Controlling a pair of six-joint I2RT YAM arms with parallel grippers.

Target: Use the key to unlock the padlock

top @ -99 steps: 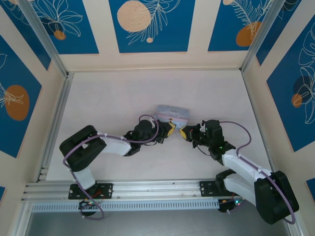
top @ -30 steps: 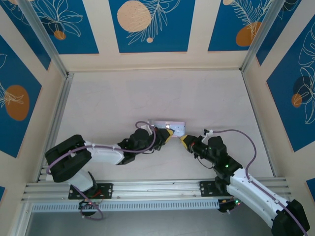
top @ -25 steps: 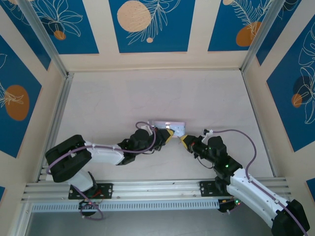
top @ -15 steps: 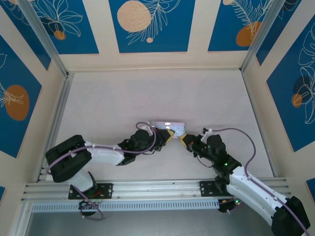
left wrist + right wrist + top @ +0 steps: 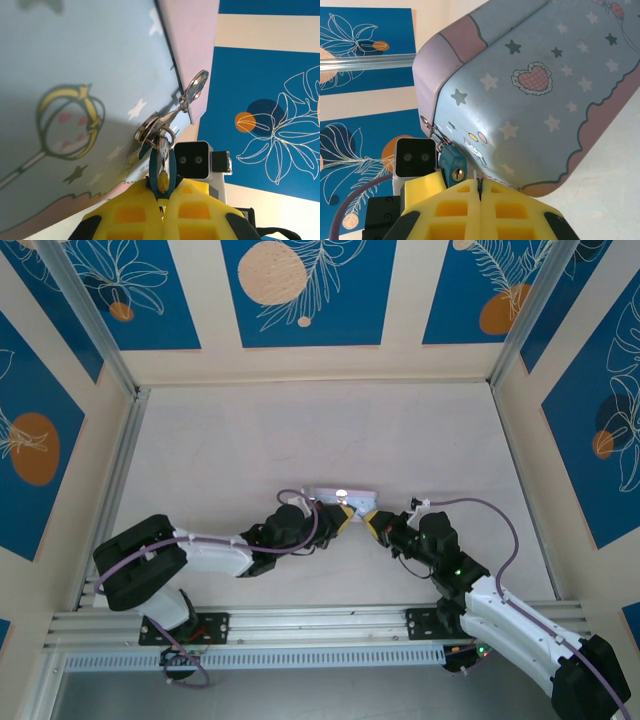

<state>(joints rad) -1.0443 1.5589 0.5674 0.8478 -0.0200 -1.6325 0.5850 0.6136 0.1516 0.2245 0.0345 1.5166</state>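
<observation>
Starry pale-blue tin (image 5: 545, 75), white table (image 5: 250, 440)

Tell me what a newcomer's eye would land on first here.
The pale blue tin, printed with stars and a pink heart, looms in both wrist views, at mid-table where the two arms meet. The teal padlock hangs at its clasp, clamped between the yellow fingertips of the left gripper. The right gripper is shut beside it, a thin metal tip, probably the key, poking out.
</observation>
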